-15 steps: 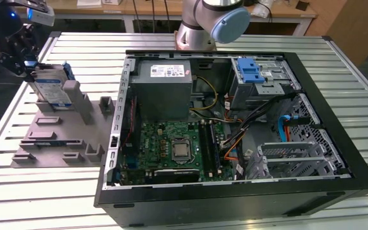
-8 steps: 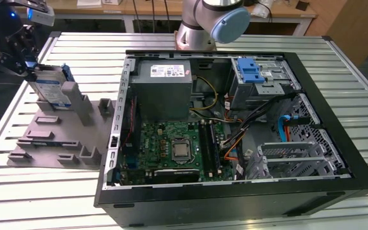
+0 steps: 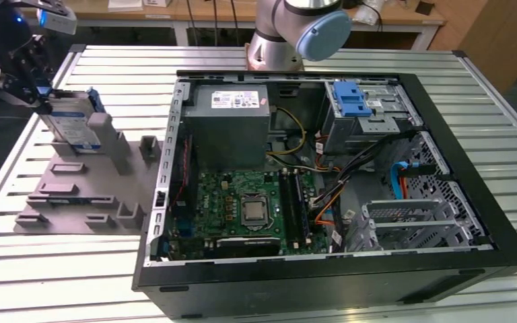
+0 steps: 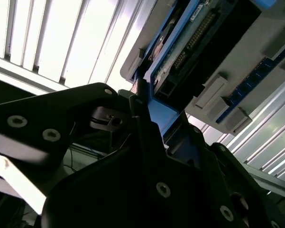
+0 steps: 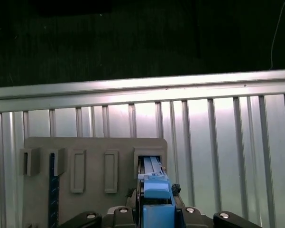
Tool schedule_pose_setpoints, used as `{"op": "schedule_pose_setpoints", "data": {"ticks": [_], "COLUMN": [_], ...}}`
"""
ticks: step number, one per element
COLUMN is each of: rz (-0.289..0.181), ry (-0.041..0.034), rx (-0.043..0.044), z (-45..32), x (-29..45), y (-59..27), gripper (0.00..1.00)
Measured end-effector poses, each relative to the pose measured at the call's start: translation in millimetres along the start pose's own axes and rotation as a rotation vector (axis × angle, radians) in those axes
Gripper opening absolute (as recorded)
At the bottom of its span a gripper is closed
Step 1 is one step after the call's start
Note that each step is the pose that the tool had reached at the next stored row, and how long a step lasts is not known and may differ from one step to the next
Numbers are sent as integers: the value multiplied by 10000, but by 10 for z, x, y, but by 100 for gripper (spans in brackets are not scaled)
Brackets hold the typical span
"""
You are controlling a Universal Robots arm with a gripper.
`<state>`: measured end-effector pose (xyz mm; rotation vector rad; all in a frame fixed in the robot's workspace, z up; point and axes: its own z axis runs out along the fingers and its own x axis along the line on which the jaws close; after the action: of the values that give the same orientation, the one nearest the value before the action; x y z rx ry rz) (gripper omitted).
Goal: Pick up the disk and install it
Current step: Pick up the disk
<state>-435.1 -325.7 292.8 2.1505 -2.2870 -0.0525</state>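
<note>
Slats of bright metal form the table [image 3: 52,269]. At its far side, on the exterior view's left, the gripper [image 3: 41,94] is closed on the disk [image 3: 72,124]. Its black fingers [image 4: 144,133] press against either side of the blue bracket [image 5: 156,204] that frames the drive's upper end. The disk stands upright on edge, with its lower end in a slot of the grey holder [image 3: 83,195], a flat moulded block with several pockets and posts. One post rises just beside the disk, on the exterior view's right of it. In the first wrist view the bracket sits between the jaws, with the holder's slot directly beyond it.

To the exterior view's right of the holder, well apart from the disk, lies the open computer case [image 3: 330,282]. Inside it, the grey power-supply box [image 3: 227,134] sits at the far left. The green motherboard [image 3: 250,208] lies nearer than the box, and a blue latch [image 3: 355,101] on a silver cage is at the far right. The arm's base [image 3: 290,33] stands on the table beyond the case.
</note>
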Motion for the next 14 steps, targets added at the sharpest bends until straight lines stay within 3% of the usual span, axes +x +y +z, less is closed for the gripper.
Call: {"op": "schedule_pose_setpoints", "data": {"ticks": [3,14], "rz": [-388,-350], "ry": [10,17], "rx": [-7,-7], "z": [0,2], "x": [1,67], "y": [0,8], "gripper": [37,37]}}
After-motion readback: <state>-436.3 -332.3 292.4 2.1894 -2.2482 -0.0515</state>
